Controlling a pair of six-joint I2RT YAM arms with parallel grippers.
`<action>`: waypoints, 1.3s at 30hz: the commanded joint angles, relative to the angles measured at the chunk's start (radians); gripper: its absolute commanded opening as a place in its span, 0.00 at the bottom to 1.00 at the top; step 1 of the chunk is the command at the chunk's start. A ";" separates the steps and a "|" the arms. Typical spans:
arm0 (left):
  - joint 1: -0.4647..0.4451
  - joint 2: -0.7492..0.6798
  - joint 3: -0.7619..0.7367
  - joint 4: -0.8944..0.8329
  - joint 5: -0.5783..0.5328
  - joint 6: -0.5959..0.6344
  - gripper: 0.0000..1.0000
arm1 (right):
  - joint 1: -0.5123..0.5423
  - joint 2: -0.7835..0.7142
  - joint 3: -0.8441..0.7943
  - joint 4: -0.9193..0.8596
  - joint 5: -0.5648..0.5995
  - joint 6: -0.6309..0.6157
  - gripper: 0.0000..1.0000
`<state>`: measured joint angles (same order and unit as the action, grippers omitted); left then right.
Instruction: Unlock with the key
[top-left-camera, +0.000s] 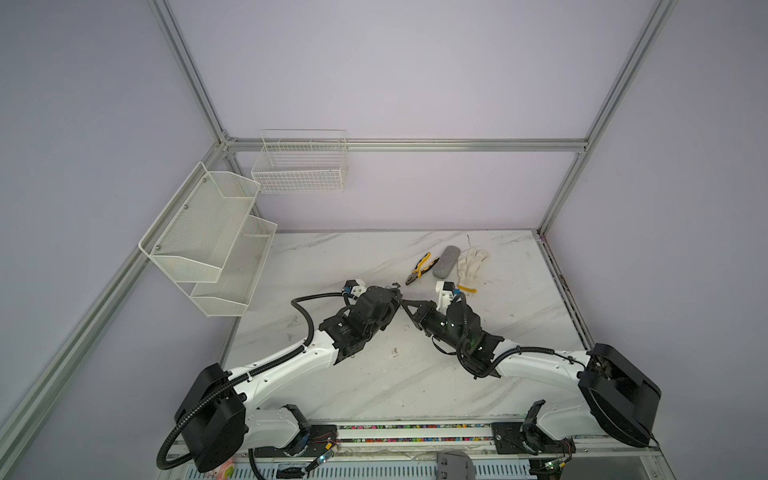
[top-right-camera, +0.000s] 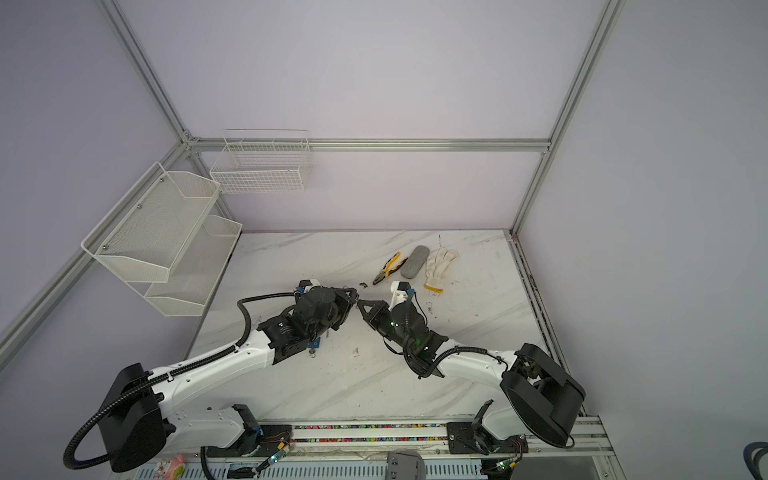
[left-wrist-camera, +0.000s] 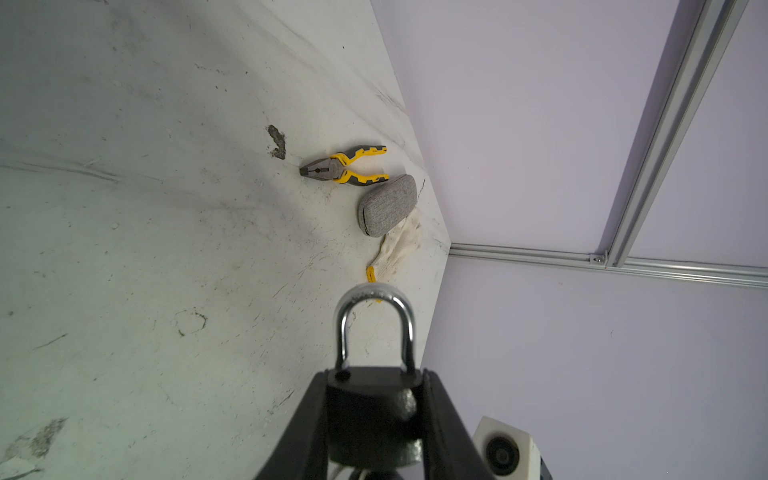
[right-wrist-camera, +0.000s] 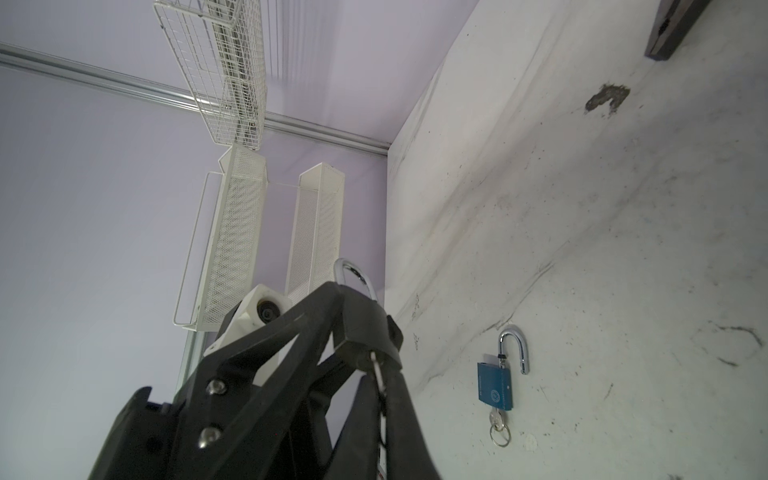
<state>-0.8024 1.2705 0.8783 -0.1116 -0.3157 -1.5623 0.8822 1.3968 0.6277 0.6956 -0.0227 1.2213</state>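
Left gripper (left-wrist-camera: 374, 376) clenched on black padlock (left-wrist-camera: 365, 415) over mid-bench (top-left-camera: 374, 386), its underside facing my other arm | right gripper (top-left-camera: 403, 303) at key (right-wrist-camera: 377, 370) for twisting; I can't tell its pinch

Black padlock with chrome shackle (left-wrist-camera: 368, 419): buried between the meeting arms in both top views; its base was cut off among the left gripper (left-wrist-camera: 374, 376) fingers in the left wrist view.
Thin silver key (right-wrist-camera: 377, 368): an edge-on sliver under the lock, tip hidden.
Right gripper (top-left-camera: 404, 303): grip could not be told.
Blue square padlock (top-right-camera: 314, 343): a speck under the left arm.
White knit glove (left-wrist-camera: 397, 245): half behind the grey fabric case (left-wrist-camera: 386, 205).
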 joint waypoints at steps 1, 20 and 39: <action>-0.031 -0.054 0.003 -0.044 0.006 0.099 0.00 | 0.004 -0.048 -0.013 0.000 0.019 -0.022 0.18; 0.050 -0.237 -0.011 -0.097 0.001 1.002 0.00 | -0.047 -0.281 0.162 -0.543 0.026 -0.440 0.54; 0.043 -0.158 -0.354 0.669 0.287 1.614 0.00 | -0.090 -0.133 0.554 -1.092 -0.141 -0.771 0.64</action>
<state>-0.7551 1.1168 0.5659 0.3401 -0.0628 -0.0444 0.7959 1.2274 1.1213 -0.2745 -0.1497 0.5411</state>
